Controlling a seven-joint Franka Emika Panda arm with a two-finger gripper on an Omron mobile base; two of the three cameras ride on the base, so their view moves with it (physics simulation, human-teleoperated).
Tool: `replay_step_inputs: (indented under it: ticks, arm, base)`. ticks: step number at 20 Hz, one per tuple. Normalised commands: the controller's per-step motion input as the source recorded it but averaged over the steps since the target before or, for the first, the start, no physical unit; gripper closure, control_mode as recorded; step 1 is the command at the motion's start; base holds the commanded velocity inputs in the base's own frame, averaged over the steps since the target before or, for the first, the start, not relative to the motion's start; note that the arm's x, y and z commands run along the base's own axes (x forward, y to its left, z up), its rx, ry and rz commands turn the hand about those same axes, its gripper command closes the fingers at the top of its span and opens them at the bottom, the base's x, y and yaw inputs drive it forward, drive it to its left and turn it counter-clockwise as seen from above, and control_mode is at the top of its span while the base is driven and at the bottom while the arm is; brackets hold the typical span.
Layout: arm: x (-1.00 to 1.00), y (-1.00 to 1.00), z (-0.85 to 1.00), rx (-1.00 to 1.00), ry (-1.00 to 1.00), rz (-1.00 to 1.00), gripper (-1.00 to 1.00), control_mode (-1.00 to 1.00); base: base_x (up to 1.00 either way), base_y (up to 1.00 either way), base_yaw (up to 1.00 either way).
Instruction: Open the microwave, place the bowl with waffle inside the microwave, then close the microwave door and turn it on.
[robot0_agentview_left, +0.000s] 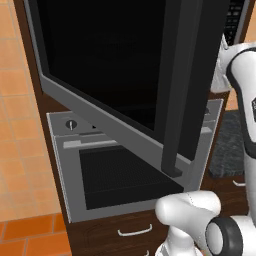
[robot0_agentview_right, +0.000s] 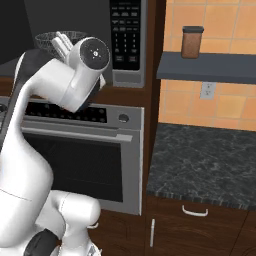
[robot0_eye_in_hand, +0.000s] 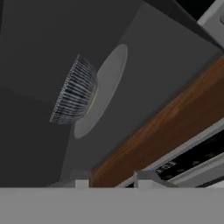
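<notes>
Orange wall tiles and dark wood cabinetry frame what I see from both base cameras. From the left base view, the microwave door (robot0_agentview_left: 125, 65) is swung wide open toward me, its black glass panel and black vertical handle edge covering most of the picture, with the silver oven (robot0_agentview_left: 120, 175) below it. From the right base view, the microwave (robot0_agentview_right: 127, 80) shows its black keypad strip (robot0_agentview_right: 125, 32) of small white buttons, and the bowl with waffle (robot0_agentview_right: 55, 40) sits inside the cavity, partly hidden behind my arm's wrist; I cannot make out the waffle itself. A brown jar (robot0_agentview_right: 192, 42) stands on the grey shelf (robot0_agentview_right: 205, 67) to the right, above the dark stone counter (robot0_agentview_right: 200, 165).

In the hand view, the bowl rests on the pale round turntable (robot0_eye_in_hand: 107, 83) inside the grey cavity, well apart from the gripper (robot0_eye_in_hand: 109, 181). Its two finger tips stand apart at the bottom with a gap between them and nothing held.
</notes>
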Motion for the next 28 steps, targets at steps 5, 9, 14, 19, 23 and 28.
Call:
replay_step_inputs:
  ticks: [5, 9, 14, 19, 23, 28]
  arm:
    - [-1.0, -0.03, -0.1, -0.08, -0.07, 0.0, 1.0, -1.0]
    - [-1.0, 0.0, -0.05, -0.04, -0.22, 0.08, 1.0, -1.0]
    - [-1.0, 0.03, 0.0, 0.0, -0.31, 0.02, 1.0, -1.0]
    - [-1.0, 0.15, 0.0, 0.0, -0.34, 0.04, 1.0, -1.0]
    - [-1.0, 0.67, 0.0, -0.05, -0.24, 0.03, 1.0, -1.0]
    - [-1.0, 0.96, -0.27, -0.21, -0.26, 0.0, 1.0, -1.0]
  base:
    - [0.0, 0.0, 0.0]
    - [0.0, 0.0, 0.0]
    - [0.0, 0.0, 0.0]
    - [0.0, 0.0, 0.0]
    - [0.0, 0.0, 0.0]
    - [0.0, 0.0, 0.0]
